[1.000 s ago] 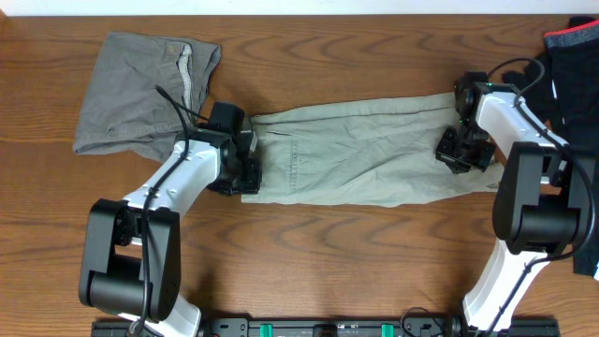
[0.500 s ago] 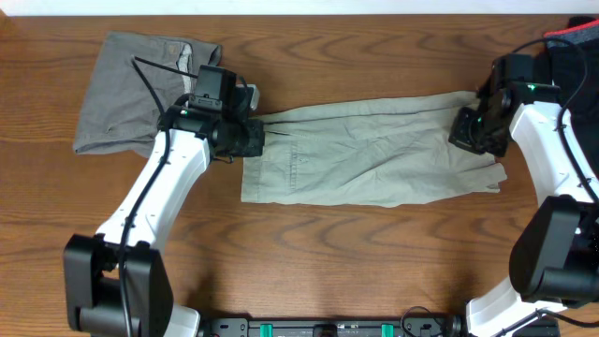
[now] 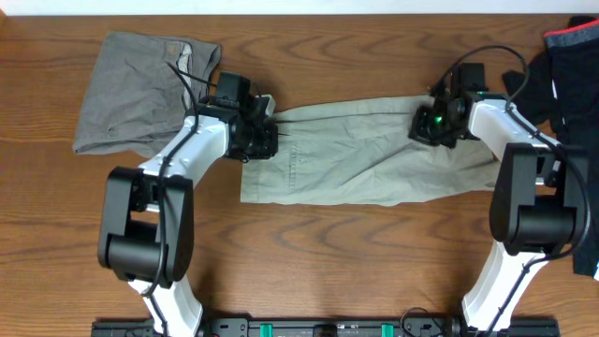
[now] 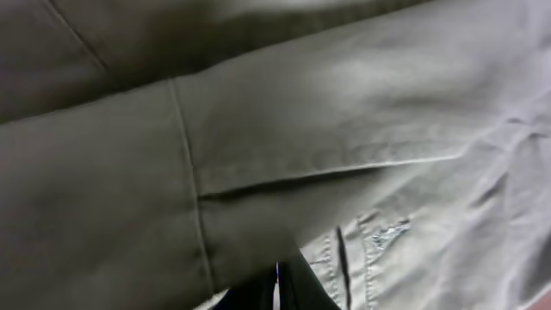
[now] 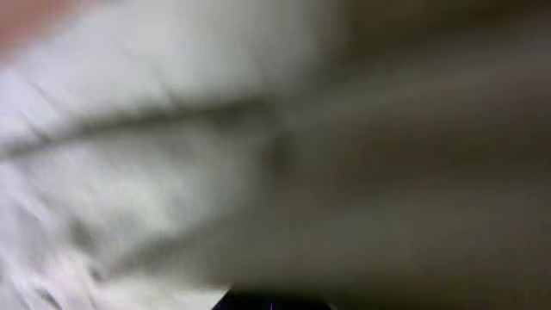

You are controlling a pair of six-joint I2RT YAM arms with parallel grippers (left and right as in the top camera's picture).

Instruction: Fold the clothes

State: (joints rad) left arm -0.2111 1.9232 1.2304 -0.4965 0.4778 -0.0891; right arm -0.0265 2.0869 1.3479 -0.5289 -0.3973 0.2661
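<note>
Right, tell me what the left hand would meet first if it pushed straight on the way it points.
Most likely the khaki trousers: the left hand sits right at their cloth, which fills its wrist view.

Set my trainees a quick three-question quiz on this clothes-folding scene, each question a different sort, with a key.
1. True or false: the shorts lie to the right of the trousers.
2. The left pincer and right pincer are both shut on: A) shorts B) trousers C) nothing.
3. Fill in: the table is made of ___.
Key: 1 false; 2 B; 3 wood.
</note>
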